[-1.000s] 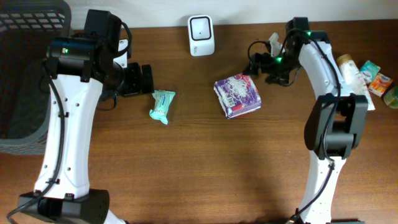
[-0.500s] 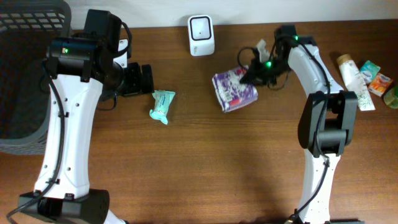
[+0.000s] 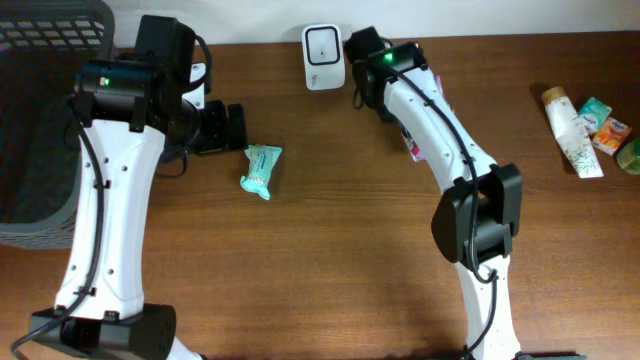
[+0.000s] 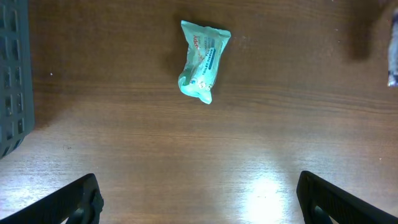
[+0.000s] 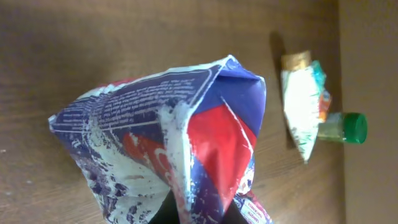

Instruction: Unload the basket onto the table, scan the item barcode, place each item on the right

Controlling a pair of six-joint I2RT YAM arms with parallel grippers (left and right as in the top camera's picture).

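The item is a purple, red and white packet (image 5: 155, 130) that fills the right wrist view, lifted off the table. My right gripper (image 5: 198, 214) is shut on its lower fold. From overhead only a pink-white sliver of the packet (image 3: 412, 143) shows under my right arm (image 3: 430, 110), whose wrist reaches up beside the white scanner (image 3: 323, 44) at the back edge. My left gripper (image 4: 199, 205) hangs open and empty over bare wood, and overhead it (image 3: 225, 128) sits left of a teal packet (image 3: 262, 168).
A grey basket (image 3: 40, 100) stands at the far left. The teal packet (image 4: 203, 59) lies ahead of the left fingers. A cream tube (image 3: 570, 125), small boxes (image 3: 605, 122) and a green bottle (image 3: 630, 155) sit at the right edge.
My right gripper has shut on the purple packet, lifted it and swung left and back toward the scanner. The left arm and the teal packet have not moved.
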